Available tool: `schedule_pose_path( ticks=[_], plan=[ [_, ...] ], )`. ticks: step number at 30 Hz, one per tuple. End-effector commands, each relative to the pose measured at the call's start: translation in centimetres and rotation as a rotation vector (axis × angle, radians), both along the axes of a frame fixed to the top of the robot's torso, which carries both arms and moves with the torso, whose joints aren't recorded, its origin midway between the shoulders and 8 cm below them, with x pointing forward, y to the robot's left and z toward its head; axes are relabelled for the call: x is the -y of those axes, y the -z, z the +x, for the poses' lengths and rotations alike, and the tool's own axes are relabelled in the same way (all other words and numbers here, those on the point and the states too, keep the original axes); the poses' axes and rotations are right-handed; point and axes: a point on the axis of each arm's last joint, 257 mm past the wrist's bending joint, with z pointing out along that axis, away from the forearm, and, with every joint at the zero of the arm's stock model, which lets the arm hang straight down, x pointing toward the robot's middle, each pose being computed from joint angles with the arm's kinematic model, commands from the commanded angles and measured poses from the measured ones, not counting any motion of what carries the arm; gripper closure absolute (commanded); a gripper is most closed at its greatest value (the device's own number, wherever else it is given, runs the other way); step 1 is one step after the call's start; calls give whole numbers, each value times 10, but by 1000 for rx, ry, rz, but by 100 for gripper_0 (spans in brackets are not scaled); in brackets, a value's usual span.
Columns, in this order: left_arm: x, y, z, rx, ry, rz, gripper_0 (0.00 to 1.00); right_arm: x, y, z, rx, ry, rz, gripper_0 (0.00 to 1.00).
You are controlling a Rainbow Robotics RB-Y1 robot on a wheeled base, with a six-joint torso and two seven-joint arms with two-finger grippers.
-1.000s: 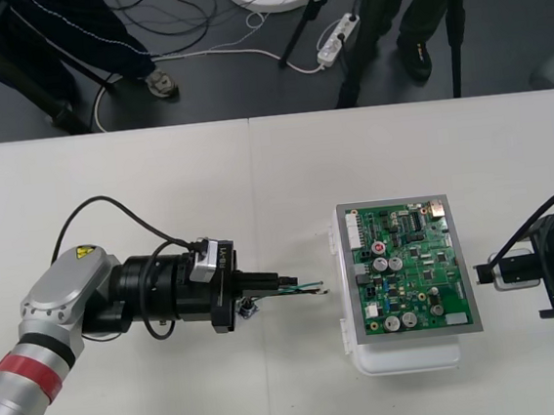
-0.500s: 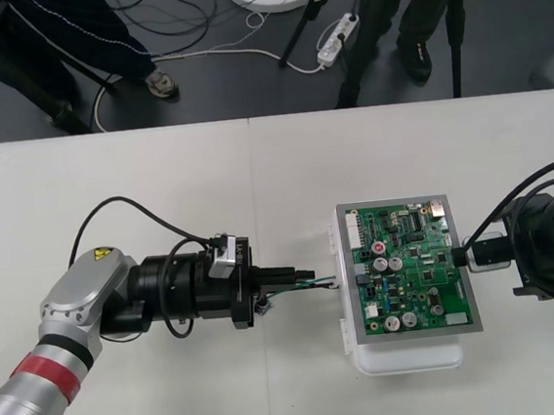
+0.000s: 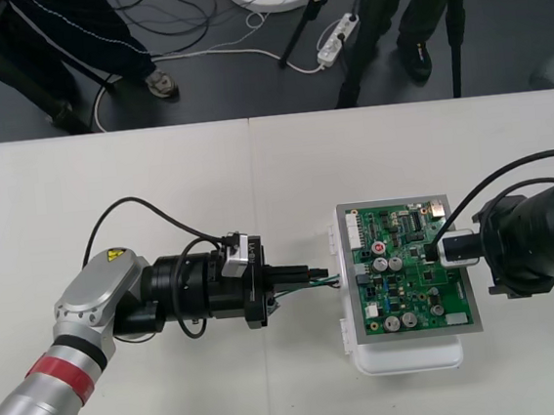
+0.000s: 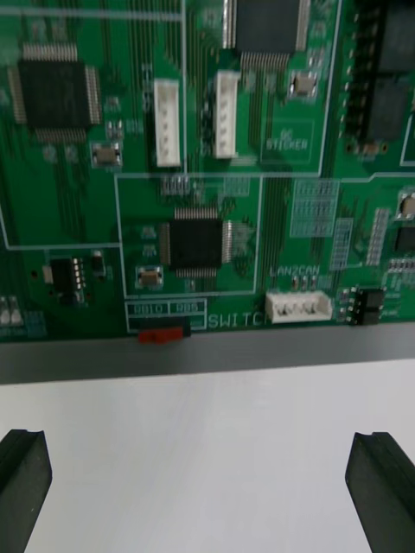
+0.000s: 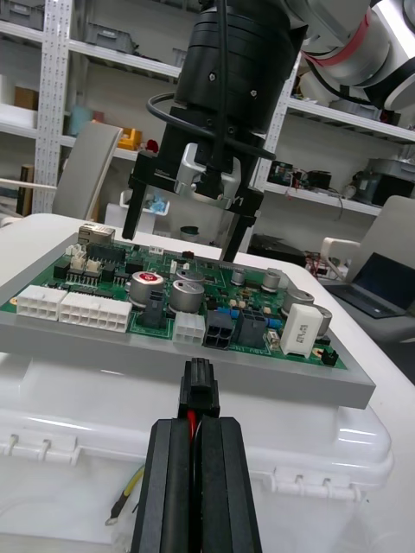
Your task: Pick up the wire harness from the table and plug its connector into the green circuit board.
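Front view is showing the left fingers (image 3: 289,277) clamping the harness (image 3: 321,282) over the surface (image 3: 256,190), with its thin wires pointing at the left edge of the green board (image 3: 408,268) on its white base (image 3: 409,357). Left wrist view is showing those fingers pressed together on the harness just behind its black plug (image 5: 198,387), which is hanging just short of the board's near edge, facing a black connector (image 5: 220,331) there. The right fingers (image 4: 379,488) are standing wide apart, holding nothing, over the board's right edge.

Plain table (image 3: 137,182); floor cables (image 3: 188,0), probably power strip (image 3: 336,40).
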Motion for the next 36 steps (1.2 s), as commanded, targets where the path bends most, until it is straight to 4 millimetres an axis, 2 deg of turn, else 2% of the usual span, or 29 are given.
schedule_pose_path(
  ticks=[1, 7, 25, 36],
  plan=[
    [24, 0, -6, 75, 7, -10, 100, -12, -5, 5, 18, -17, 4, 0],
    [26, 5, -6, 85, 9, 8, 100, -16, -2, 5, 16, -30, -6, 0],
    [44, -2, -11, 123, 25, -17, 100, -27, 18, -5, -22, -27, 3, 0],
    [49, 2, -12, 129, 22, -7, 100, -30, 19, -3, -16, -24, 10, 0]
  ],
)
